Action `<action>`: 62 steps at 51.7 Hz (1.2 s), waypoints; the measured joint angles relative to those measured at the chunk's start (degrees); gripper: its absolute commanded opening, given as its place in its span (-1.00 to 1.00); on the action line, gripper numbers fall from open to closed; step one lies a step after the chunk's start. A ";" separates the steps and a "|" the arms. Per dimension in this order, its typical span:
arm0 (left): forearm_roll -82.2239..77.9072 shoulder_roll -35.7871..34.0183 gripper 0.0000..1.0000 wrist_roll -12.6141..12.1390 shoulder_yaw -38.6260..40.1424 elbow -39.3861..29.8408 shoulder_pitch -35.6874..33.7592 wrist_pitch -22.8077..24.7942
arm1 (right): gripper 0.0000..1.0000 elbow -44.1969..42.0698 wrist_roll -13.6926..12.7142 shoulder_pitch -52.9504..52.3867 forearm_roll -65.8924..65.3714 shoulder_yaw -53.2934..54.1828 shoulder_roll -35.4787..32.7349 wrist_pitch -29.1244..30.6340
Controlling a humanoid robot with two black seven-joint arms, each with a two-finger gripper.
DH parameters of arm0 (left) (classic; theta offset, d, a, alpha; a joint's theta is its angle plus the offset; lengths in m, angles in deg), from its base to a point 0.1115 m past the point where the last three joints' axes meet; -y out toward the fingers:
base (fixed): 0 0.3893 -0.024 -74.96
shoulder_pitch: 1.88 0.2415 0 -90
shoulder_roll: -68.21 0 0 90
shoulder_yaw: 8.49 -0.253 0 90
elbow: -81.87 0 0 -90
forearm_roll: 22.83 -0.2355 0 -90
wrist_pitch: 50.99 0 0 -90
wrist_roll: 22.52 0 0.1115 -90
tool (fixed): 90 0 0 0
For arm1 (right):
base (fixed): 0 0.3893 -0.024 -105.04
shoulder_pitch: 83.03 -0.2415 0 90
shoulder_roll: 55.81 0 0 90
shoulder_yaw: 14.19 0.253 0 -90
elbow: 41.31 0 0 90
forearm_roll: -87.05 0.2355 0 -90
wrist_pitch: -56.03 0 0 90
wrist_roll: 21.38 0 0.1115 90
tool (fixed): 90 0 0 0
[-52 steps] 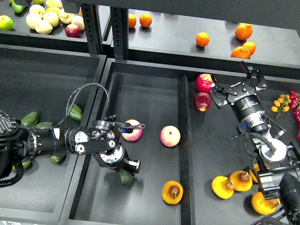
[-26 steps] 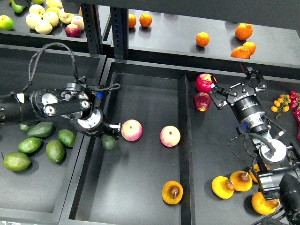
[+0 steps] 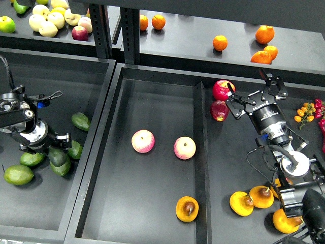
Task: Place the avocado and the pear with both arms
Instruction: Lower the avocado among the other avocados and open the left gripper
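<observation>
The very dark avocado is in the left bin, among lighter green avocados. My left gripper is shut on it and holds it low over them. The pear, orange-yellow with a brown patch, lies at the front of the middle tray. My right gripper is open and empty over the right tray, beside two red apples, far from the pear.
Two pink-yellow apples lie mid-tray. Light green avocados fill the left bin. Similar orange-yellow fruits lie front right by my right arm. Oranges sit on the back shelf, small tomatoes far right.
My left arm has carried the dark avocado from the front of the middle tray leftward over the divider into the left bin. The right arm has hardly moved.
</observation>
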 measured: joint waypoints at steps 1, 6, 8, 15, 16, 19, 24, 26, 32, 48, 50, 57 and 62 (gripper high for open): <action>-0.02 -0.16 0.16 0.00 0.02 0.10 0.34 -0.01 | 0.99 0.03 0.00 0.00 0.00 0.00 0.00 0.00; -0.08 -0.43 0.17 0.00 0.49 0.24 1.53 0.00 | 0.99 0.07 -0.02 0.00 0.00 -0.03 0.01 0.00; -0.10 -0.43 0.18 0.00 0.76 0.34 1.79 0.00 | 0.99 0.07 -0.02 0.00 0.00 -0.06 0.01 0.00; -0.13 -0.20 0.27 0.01 1.08 0.58 2.13 0.00 | 0.99 0.08 -0.02 0.00 0.00 -0.09 0.00 0.00; -0.13 -0.15 0.29 0.01 1.09 0.58 2.16 0.00 | 0.99 0.08 -0.02 0.00 0.00 -0.10 0.00 0.00; -0.13 0.02 0.35 0.01 1.15 0.61 2.34 0.00 | 0.99 0.08 -0.02 0.00 0.00 -0.10 0.00 0.00; -0.13 0.21 0.48 0.00 1.34 0.61 2.47 0.00 | 0.99 0.08 -0.02 0.03 0.00 -0.10 0.00 0.00; -0.13 0.26 0.56 0.00 1.55 0.59 2.48 0.00 | 0.99 0.08 -0.02 0.04 0.00 -0.10 0.00 0.00; -0.13 0.42 0.89 0.00 2.12 0.59 2.50 0.00 | 0.99 0.08 -0.02 0.08 0.00 -0.10 0.00 0.00; 0.07 0.77 0.99 0.00 3.51 0.68 2.51 0.00 | 0.99 0.08 -0.06 0.10 0.00 -0.10 0.00 0.00; 0.24 0.77 0.99 0.00 4.20 0.69 2.49 0.00 | 0.99 0.08 -0.06 0.10 0.00 -0.10 0.00 0.00; 0.54 0.77 0.96 0.00 9.79 0.69 2.17 0.00 | 0.99 0.08 -0.06 0.10 0.00 -0.10 0.00 0.00; 0.53 0.78 0.93 0.00 15.33 0.66 2.13 0.00 | 0.99 0.08 -0.06 0.10 0.00 -0.10 0.00 0.00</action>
